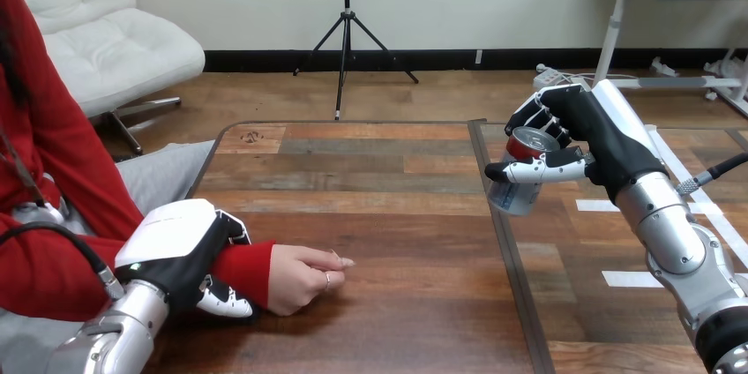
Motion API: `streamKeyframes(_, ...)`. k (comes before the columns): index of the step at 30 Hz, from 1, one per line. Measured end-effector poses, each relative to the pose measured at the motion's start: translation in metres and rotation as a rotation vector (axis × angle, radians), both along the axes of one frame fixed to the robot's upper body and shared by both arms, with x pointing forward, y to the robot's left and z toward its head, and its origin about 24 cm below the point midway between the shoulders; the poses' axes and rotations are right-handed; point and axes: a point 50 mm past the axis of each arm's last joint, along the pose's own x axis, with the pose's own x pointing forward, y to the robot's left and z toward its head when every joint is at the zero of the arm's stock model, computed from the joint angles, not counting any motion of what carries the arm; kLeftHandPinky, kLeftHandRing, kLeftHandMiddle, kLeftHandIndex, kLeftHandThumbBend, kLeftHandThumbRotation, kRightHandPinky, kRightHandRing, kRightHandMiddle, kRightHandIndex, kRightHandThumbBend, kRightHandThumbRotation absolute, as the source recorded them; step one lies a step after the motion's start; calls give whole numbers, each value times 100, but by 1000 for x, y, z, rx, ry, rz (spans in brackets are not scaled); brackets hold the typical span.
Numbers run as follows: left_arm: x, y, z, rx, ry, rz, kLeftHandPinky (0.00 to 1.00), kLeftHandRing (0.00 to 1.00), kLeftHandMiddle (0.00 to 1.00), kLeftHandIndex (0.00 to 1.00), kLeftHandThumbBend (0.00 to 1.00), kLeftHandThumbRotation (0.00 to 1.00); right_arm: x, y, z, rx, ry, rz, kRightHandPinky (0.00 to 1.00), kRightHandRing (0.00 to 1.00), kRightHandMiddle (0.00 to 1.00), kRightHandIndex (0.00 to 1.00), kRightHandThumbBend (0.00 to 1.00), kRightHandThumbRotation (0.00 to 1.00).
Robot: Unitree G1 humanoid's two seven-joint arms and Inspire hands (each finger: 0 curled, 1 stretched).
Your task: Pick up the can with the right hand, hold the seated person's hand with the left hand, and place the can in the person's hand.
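The can [520, 182] sits clasped in the right robot hand [600, 145], seemingly airborne.

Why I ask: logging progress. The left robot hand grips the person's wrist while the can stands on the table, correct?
No: the head view shows the can held off the table in the right robot hand. The rest stands.

Red-and-silver can [516, 198], tilted, top up, lifted off the table [397, 215] at the right. person's hand [304, 279] loosely curled, resting on table, near left.
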Motion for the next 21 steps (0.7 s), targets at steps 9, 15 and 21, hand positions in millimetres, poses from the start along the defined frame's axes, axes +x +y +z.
streamKeyframes(9,-1,-2,-1,-8,-8,-4,35,38,42,41,66,0,0,1,0,3,0,1,34,37,44,46,80,0)
streamKeyframes(15,-3,-2,-2,-23,-18,3,33,37,41,41,67,0,0,4,-1,10,-3,2,33,35,43,45,80,0)
streamKeyframes(21,-6,-3,-1,-40,-39,7,32,36,40,40,67,0,1,9,-3,22,-3,9,31,34,42,45,80,0)
